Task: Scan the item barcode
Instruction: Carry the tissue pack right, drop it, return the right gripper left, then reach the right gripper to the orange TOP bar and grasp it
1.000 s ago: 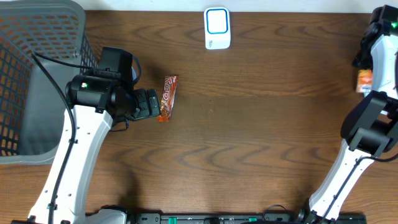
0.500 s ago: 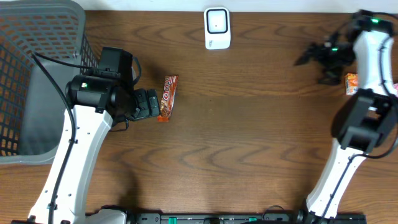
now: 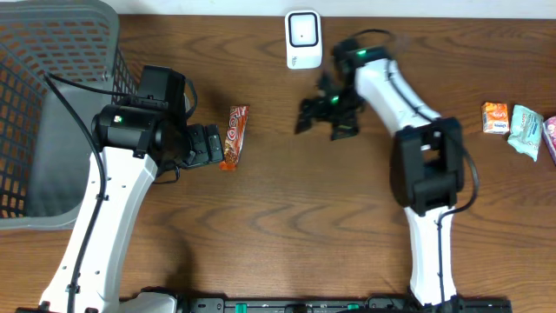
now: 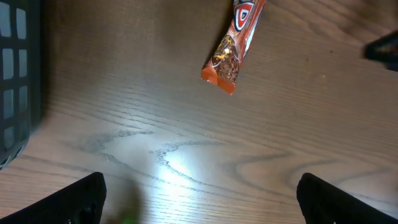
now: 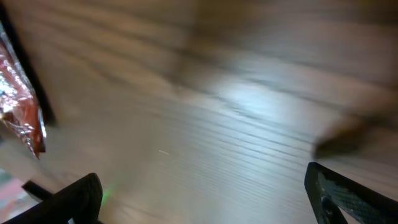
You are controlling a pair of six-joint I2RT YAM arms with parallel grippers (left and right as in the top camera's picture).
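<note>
The overhead view is bright and even, lit from above. The table [image 3: 287,200] shows crisp wood grain, with only faint, soft shadows beside the arms. The right gripper [image 3: 317,122] looks smeared there. In the left wrist view a white patch of glare sits on the near wood, the snack bar [image 4: 233,46] at the far edge is sharp, and the left gripper's fingertips [image 4: 81,198] are dark and soft. The right wrist view is heavily blurred, its grain streaked, with pale glare toward the far middle.
</note>
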